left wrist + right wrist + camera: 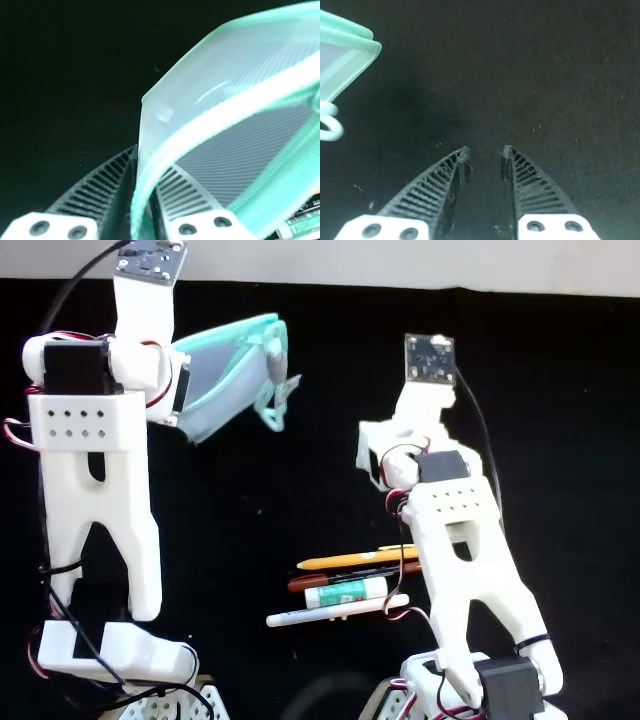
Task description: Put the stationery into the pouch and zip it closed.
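**Kid:** What are your hands doing?

**Me:** My left fingers (pixel 112 175) are pinched tight on the edge of the pouch (pixel 232 375). They hold it up off the counter (pixel 560 390). My right fingers (pixel 457 172) are apart with nothing in them. They are well to the right of the pouch's corner, where the zip ring (pixel 329 127) hangs.

**Kid:** Where is the stuff to put in?

**Me:** Well away from the pouch, on my side of it. There is a yellow pencil (pixel 355 560), a dark pen (pixel 345 578), a glue stick (pixel 345 591) and a white pen (pixel 335 612). They lie close together, side by side. None is in the pouch yet.

**Kid:** So what comes next?

**Me:** I think the right fingers must fetch one thing. The white pen lies farthest from the pouch, on the outside of the bunch, so it looks easiest. I should come straight down with one finger on each side. I should pinch across it near the middle, so it does not tip.

**Kid:** And the pouch?

**Me:** The left fingers should hold firm and turn the mouth toward the pens. I cannot tell how wide the mouth is open.
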You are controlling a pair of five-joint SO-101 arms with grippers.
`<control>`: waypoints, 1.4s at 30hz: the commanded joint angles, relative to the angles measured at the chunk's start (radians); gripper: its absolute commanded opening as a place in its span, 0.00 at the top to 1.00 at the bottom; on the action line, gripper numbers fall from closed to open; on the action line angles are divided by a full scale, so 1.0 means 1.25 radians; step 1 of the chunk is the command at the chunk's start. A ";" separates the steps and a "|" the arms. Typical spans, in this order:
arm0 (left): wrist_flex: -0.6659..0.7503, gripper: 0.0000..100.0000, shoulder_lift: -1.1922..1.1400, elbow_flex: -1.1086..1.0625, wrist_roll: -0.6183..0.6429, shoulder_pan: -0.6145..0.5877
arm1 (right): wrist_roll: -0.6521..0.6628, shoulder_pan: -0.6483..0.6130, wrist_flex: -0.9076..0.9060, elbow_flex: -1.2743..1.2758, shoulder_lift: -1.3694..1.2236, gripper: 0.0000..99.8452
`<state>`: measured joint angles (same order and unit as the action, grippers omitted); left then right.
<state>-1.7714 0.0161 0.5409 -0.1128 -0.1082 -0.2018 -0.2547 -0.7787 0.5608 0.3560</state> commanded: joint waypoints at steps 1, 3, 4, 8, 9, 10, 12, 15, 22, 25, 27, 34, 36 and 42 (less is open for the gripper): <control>-0.006 0.99 0.014 -0.008 -0.032 0.037 | -0.004 0.012 0.002 -0.003 0.012 0.88; -0.006 0.99 0.014 -0.018 -0.042 0.060 | -0.006 0.023 0.003 -0.003 0.010 0.88; -0.006 0.99 0.014 -0.015 -0.042 0.068 | -0.006 0.024 0.003 -0.003 0.009 0.88; -0.006 0.99 0.025 -0.015 -0.055 0.100 | -0.006 0.045 0.003 -0.003 0.006 0.88; -0.006 0.99 0.039 -0.017 -0.058 0.106 | -0.005 0.045 0.003 -0.003 0.006 0.88; -0.006 0.99 0.057 -0.017 -0.059 0.114 | -0.005 0.045 0.003 -0.003 0.006 0.88; -0.007 0.99 0.102 -0.020 -0.059 0.126 | -0.005 0.045 0.003 -0.003 0.006 0.88; -0.007 0.99 0.172 -0.071 -0.059 0.141 | -0.006 0.045 0.003 -0.002 0.006 0.88; -0.006 0.99 0.294 -0.251 -0.076 0.143 | -0.006 0.045 0.003 -0.002 0.004 0.88; -0.006 0.99 0.304 -0.311 -0.077 0.141 | -0.006 0.045 0.003 -0.002 0.004 0.88; -0.005 0.99 0.303 -0.338 -0.087 0.142 | -0.006 0.045 0.003 -0.002 0.004 0.88; -0.002 0.99 0.301 -0.404 -0.097 0.139 | -0.006 0.044 0.003 -0.002 0.004 0.88; 0.005 0.97 0.301 -0.416 -0.098 0.139 | -0.006 0.044 0.003 -0.002 0.004 0.88; 0.070 0.86 0.303 -0.407 -0.095 0.077 | -0.007 0.040 0.002 -0.002 0.004 0.88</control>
<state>-1.7315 0.3813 0.0238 -0.2248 0.0330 -0.2018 -0.2117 -0.7787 0.5623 0.3560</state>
